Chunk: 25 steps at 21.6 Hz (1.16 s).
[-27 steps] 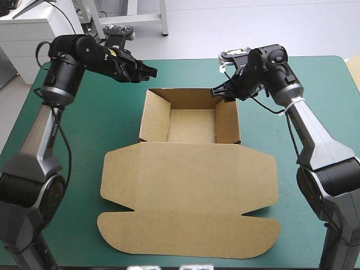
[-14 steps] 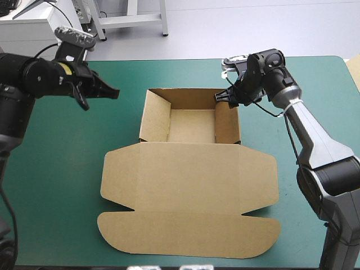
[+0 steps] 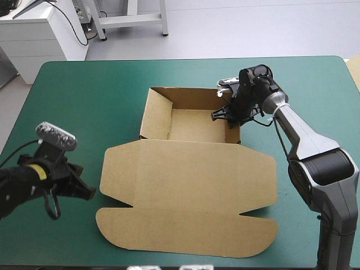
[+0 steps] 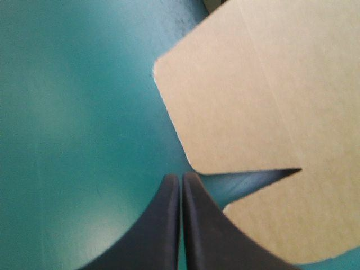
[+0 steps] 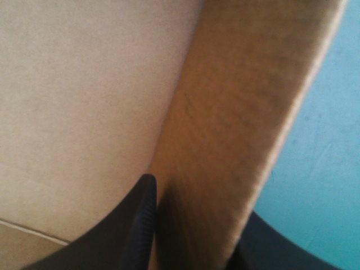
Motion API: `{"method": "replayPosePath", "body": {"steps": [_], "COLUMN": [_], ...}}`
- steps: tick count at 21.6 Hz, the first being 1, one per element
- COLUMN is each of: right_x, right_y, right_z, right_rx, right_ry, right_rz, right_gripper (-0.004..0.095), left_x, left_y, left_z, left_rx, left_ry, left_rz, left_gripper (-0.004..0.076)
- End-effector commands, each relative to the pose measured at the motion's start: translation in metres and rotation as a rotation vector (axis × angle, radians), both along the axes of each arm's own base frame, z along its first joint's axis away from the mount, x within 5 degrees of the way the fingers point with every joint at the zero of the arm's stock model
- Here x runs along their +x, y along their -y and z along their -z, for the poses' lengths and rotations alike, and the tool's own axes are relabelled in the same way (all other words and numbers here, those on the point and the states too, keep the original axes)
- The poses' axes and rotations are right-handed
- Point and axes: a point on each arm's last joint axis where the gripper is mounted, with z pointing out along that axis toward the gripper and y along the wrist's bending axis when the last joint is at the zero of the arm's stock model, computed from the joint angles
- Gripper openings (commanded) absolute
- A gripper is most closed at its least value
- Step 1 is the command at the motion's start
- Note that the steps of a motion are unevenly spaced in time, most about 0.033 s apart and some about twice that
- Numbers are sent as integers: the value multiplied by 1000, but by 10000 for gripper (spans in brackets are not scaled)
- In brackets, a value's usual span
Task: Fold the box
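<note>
The table [image 3: 73, 95] takes up nearly the whole scene, its teal-green cover [image 4: 73, 112] smooth and bare round the work. The box [image 3: 191, 163] lies in the middle of it. Its far part stands up as an open tray [image 3: 191, 125] with walls raised on all sides, and the lid [image 3: 185, 225] lies flat on the cover, reaching toward the near edge with its rounded flaps spread out. The left gripper [image 3: 87, 192] hangs well above the cover near the table's left edge, just beside the lid's left corner. In its own wrist view the left gripper [image 4: 181, 179] has both black fingers pressed together in one pointed arch, nothing between them, the tip close to the notch between two of the lid's flaps (it does not touch the board). The right gripper [image 3: 222, 115] is over at the tray's right wall [image 3: 229, 134]. Seen from its wrist, the right gripper [image 5: 197, 202] straddles that wall [image 5: 242, 101] — one finger [image 5: 143, 197] inside the tray, the other outside above the cover [image 5: 320, 169] — and is closing on the brown board between them.
</note>
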Motion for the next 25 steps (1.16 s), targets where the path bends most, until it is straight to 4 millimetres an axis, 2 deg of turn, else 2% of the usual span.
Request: {"method": "replayPosePath", "body": {"steps": [1, 2, 3, 4, 8, 10, 12, 14, 15, 18, 19, 20, 22, 25], "right_x": [-5, -5, -5, -5, -6, -4, -1, -4, -8, -23, -33, -42, -57, -72], "right_y": [2, 2, 2, 3, 9, 32, 78, 133, 170, 244, 276, 301, 334, 359], "right_z": [-23, -23, -23, -25, -33, -42, -55, -71, -78, -83, -83, -83, -84, -84], "right_rx": [38, 39, 41, 34, 4, -57, -85, -90, -106, -147, -163, -183, -221, -245], "right_ry": [41, 41, 40, 45, 87, 120, 150, 182, 197, 200, 195, 189, 179, 170], "right_rz": [-15, -13, -6, -5, -4, 54, 159, 283, 361, 516, 598, 661, 733, 801], "right_gripper": [141, 22, -21, -14, -15, -15, -16, -16, -16, -15, -15, -15, -15, -8], "left_x": [-25, -42, -51, -67, -101, -111, -118, -122, -124, -125, -126, -126, -126, -126], "left_y": [-6, -12, -14, -19, -31, -34, -37, -40, -41, -41, -41, -41, -41, -41], "left_z": [13, 25, 32, 44, 81, 100, 98, 97, 98, 101, 101, 101, 101, 101], "left_rx": [-52, -61, -63, -71, -70, -69, -99, -86, -83, -73, -73, -74, -74, -74], "left_ry": [79, 105, 118, 143, 205, 226, 336, 384, 379, 339, 341, 343, 343, 343], "left_rz": [-19, -19, -17, -17, -22, -24, -22, -31, -32, -32, -32, -32, -32, -32], "left_gripper": [-8, -8, -8, -8, -8, -8, -8, -8, -8, -8, -8, -8, -8, -8]}}
